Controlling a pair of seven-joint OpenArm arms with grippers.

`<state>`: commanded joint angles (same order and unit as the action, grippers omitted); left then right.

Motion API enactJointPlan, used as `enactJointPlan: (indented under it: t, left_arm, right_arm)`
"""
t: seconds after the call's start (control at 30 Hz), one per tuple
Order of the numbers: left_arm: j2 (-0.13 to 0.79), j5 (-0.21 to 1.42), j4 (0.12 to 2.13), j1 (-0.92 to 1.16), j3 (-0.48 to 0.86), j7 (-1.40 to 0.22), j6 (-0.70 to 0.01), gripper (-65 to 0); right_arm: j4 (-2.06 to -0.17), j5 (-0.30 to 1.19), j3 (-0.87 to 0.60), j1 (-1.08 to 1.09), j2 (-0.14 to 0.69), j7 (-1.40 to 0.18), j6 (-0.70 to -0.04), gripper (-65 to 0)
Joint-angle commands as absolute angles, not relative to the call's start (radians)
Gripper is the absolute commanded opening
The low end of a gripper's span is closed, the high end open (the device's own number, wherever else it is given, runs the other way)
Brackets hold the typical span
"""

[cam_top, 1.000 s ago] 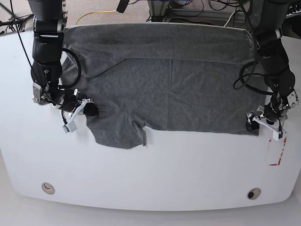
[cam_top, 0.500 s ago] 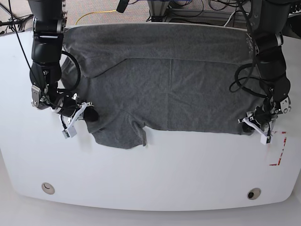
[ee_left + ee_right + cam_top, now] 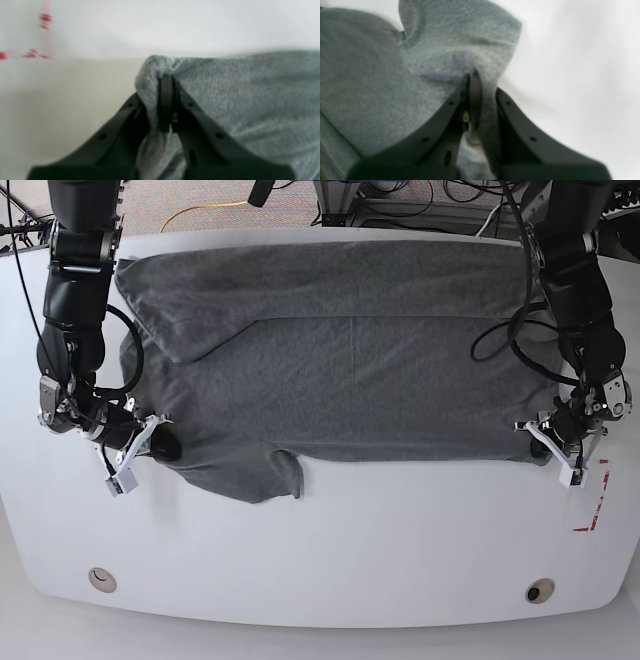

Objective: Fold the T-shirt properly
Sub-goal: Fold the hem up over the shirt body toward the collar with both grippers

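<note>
The heather-grey T-shirt (image 3: 350,360) lies spread wide across the white table (image 3: 330,550), with a folded band along its far side and a sleeve (image 3: 265,475) hanging toward the front. My left gripper (image 3: 548,448) is shut on the shirt's near corner at the right of the base view; in the left wrist view the T-shirt (image 3: 237,100) bunches over that gripper (image 3: 166,100). My right gripper (image 3: 158,446) is shut on the shirt's edge at the left; in the right wrist view the T-shirt (image 3: 382,75) is pinched in that gripper (image 3: 480,100).
Red tape marks (image 3: 592,505) sit on the table just right of the left gripper. Two round holes (image 3: 100,579) (image 3: 540,591) lie near the table's front edge. Cables and a yellow cord (image 3: 205,210) lie on the floor behind the table.
Both arms have moved outward with the fabric: the right gripper further left, the left gripper further right. The shirt is stretched wider and flatter, and its near edge is straighter.
</note>
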<state>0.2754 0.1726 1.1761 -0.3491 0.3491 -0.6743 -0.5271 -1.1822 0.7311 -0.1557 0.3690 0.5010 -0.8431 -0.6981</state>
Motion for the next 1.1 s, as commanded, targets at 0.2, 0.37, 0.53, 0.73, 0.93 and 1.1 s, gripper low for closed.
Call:
enactJointPlan:
  t: [0.2,0.37,0.53,0.73,0.93,1.1]
  left_arm:
    - [0.248,0.173,1.388,-0.265,0.390,-0.763,-0.527,-65.0]
    - [0.217,0.173,1.535,-0.203,0.414,-0.857,-0.585,-65.0]
    - [0.214,0.171,1.661,-0.127,0.414,-0.911,-0.616,-65.0]
    - [0.214,0.171,1.813,-0.010,0.414,-0.990,-0.618,-65.0]
    - [0.213,0.173,1.888,0.101,0.467,-1.029,-0.619,-65.0]
    - [0.214,0.173,1.888,0.157,0.503,-1.029,-0.619,-65.0]
  right_arm:
    - [-1.282,0.727,-0.305,0.320,0.495,-0.960,-0.698,-65.0]
    - [-1.372,0.731,-0.394,0.257,0.496,-1.035,-0.698,-65.0]
    - [-1.454,0.731,-0.479,0.183,0.495,-1.089,-0.698,-65.0]
    - [-1.515,0.731,-0.550,0.094,0.493,-1.136,-0.698,-65.0]
    - [-1.517,0.731,-0.638,0.013,0.493,-1.179,-0.698,-65.0]
    - [-1.538,0.733,-0.662,-0.065,0.493,-1.194,-0.698,-65.0]
